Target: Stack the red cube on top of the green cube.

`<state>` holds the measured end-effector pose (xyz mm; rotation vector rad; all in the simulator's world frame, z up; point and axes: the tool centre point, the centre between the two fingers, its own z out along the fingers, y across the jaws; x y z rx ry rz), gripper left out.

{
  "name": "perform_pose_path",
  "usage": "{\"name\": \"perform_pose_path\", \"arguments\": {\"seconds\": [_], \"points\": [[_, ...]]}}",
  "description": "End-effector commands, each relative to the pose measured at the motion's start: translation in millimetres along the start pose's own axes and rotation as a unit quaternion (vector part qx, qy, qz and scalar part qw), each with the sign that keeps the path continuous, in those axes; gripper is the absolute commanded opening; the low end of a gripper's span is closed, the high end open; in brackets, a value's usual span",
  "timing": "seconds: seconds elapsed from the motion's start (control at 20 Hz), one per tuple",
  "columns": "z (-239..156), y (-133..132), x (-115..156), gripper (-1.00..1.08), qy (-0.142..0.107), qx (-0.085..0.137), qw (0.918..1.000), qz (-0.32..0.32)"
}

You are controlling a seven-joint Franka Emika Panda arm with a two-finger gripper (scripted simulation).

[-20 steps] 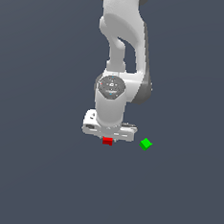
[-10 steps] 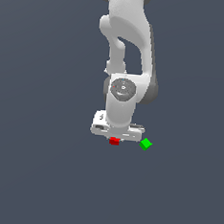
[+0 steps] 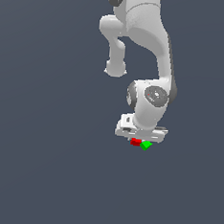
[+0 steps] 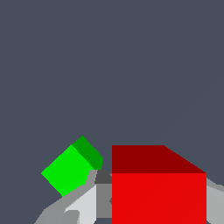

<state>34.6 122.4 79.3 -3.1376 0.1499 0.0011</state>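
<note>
The red cube (image 3: 136, 142) sits between the gripper's (image 3: 137, 140) fingers (image 4: 85, 203) — closed on it, one each side in the wrist view. The green cube (image 3: 146, 145) lies just beside it on the exterior view's right, corner-on, on the grey floor (image 3: 42, 165).

The arm (image 3: 141, 20) is glossy white with rounded, bulbous links and dark grey joint bands; a round grey cap (image 3: 156, 95) marks the wrist, above a flat white end effector (image 3: 140, 136).
</note>
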Motion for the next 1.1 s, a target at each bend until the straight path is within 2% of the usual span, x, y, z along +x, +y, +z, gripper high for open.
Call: {"name": "perform_pose_path", "arguments": {"seconds": [0.0,0.25,0.55,0.6,1.05], "points": [[7,-22,-6,-1.00,0.001,0.000,1.0000,0.001],[15,-51,-13,-1.00,0.001,0.000,1.0000,0.001],[18,-60,-13,-1.00,0.001,0.000,1.0000,0.001],[18,-60,-13,1.00,0.001,0.000,1.0000,0.001],[18,-60,-13,1.00,0.001,0.000,1.0000,0.001]]}}
